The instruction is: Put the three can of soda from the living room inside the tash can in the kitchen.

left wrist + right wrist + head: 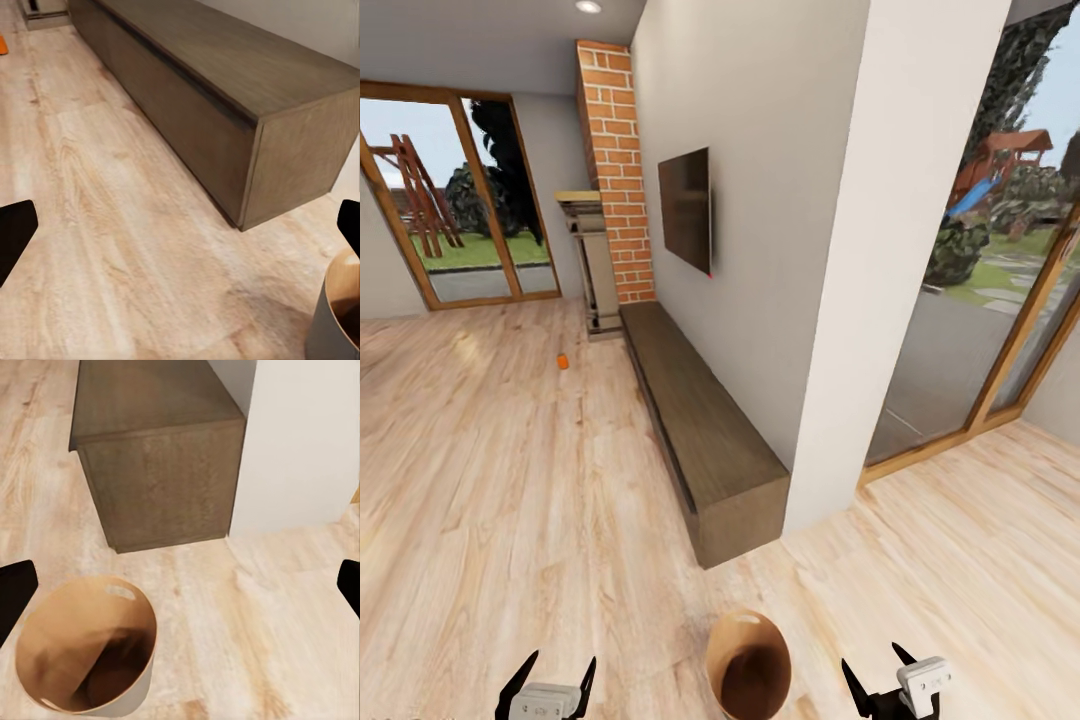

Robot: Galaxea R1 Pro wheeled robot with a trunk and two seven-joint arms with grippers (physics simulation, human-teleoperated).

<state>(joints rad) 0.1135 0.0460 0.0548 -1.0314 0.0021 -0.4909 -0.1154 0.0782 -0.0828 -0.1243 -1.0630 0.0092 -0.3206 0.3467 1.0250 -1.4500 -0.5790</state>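
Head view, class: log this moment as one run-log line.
place: living room | orange can: on floor near fireplace | bin: between arms, on floor | left tool: open, empty | right tool: open, empty

floor (pixel 480 480): light wood planks, pale beige with tan grain streaks
low cabinet (pixel 700 430): dull dark brown, faint wood grain on top and end face
tash can (pixel 90 652): glossy copper-brown inside, darker towards the bottom; pale grey-white outside
can of soda (pixel 563 361): bright orange
fireplace column (pixel 615 170): red-orange brick with pale mortar lines
TV (pixel 686 208): black screen, a small red dot at its lower corner
wall (pixel 780 200): plain light grey-white
window frames (pixel 470 160): warm brown wood
left gripper (pixel 547 682): black fingers, light grey body
right gripper (pixel 880 675): black fingers, light grey body
garden outside (pixel 1000 240): green grass and dark green shrubs
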